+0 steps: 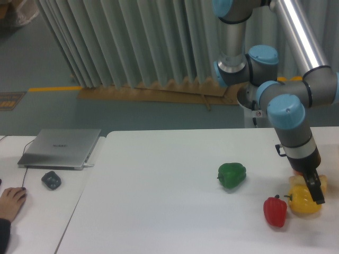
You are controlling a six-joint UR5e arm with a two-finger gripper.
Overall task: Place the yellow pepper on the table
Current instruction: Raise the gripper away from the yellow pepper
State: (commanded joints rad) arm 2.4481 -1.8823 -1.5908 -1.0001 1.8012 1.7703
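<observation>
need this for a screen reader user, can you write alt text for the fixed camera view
A robot arm's gripper is at the top of a yellow pepper on the right of a white table, right beside a red pepper. A green pepper sits further left; a closed laptop and mouse lie on a separate desk.

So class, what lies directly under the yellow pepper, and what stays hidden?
The yellow pepper sits on the white table, beside the red pepper. The gripper covers its upper right, so the grip cannot be judged.
</observation>
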